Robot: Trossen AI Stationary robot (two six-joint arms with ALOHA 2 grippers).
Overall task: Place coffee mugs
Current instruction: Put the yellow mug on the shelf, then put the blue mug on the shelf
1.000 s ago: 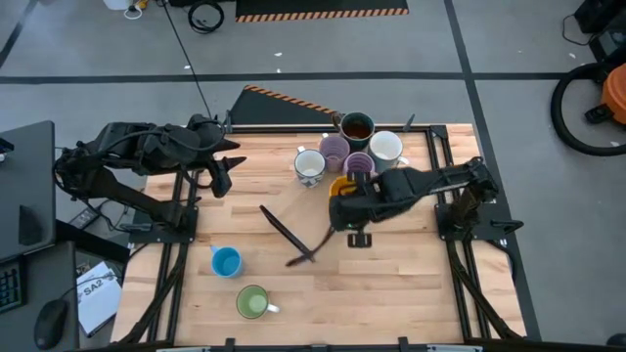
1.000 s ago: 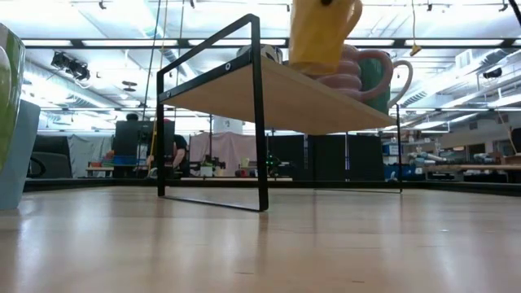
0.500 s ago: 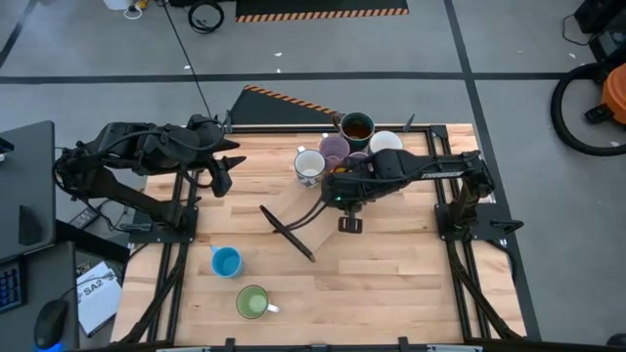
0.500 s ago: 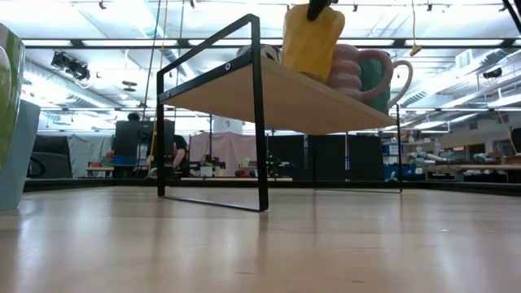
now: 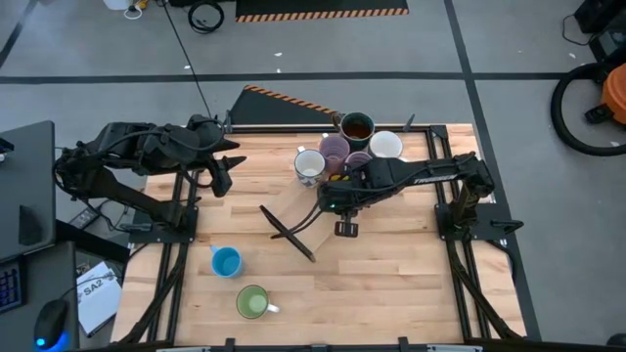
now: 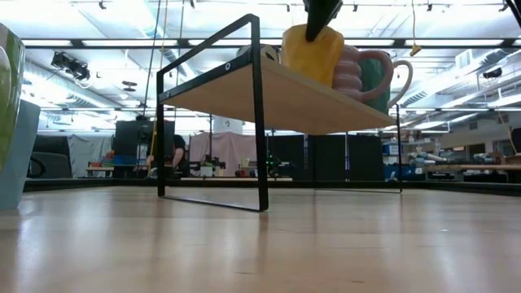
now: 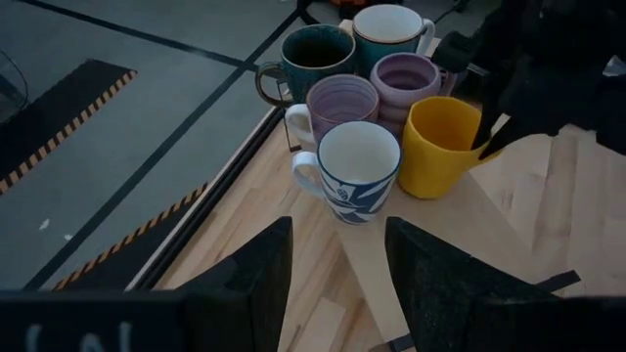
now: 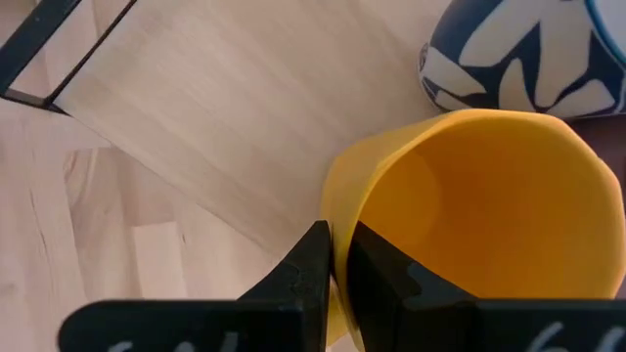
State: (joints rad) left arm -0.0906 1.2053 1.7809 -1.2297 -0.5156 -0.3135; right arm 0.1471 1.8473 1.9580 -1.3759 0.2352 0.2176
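Note:
An orange-yellow mug (image 8: 469,215) stands at the near edge of a raised wooden shelf (image 6: 285,94), with my right gripper (image 5: 337,192) shut on its rim. Behind it the shelf bears a white mug with blue leaves (image 7: 357,171), two lilac mugs (image 7: 342,103) (image 7: 406,78), a dark mug with a brown inside (image 5: 357,126) and a white-lined mug (image 5: 385,145). A blue mug (image 5: 226,262) and a green mug (image 5: 252,301) stand on the table at the near left. My left gripper (image 5: 223,179) hangs open at the far left, holding nothing. My right gripper pinches the orange-yellow mug's wall at the rim (image 8: 337,230), one finger (image 8: 377,269) inside the mug and one finger (image 8: 308,264) outside. The fingers come from above, slanting down. The mug stands nearly upright, its base at the shelf top (image 6: 312,80).
The shelf's black metal frame (image 6: 257,114) rises from the middle of the table. Bare tabletop (image 5: 391,284) lies at the near right. The blue and green mugs fill the low view's left edge (image 6: 12,122).
My right gripper has carried the orange-yellow mug toward the table's far left and down. The mug hung tilted above the shelf edge; now it is lower and nearly upright, close beside the lilac mugs and the white-and-blue one. The gripper stays shut on it.

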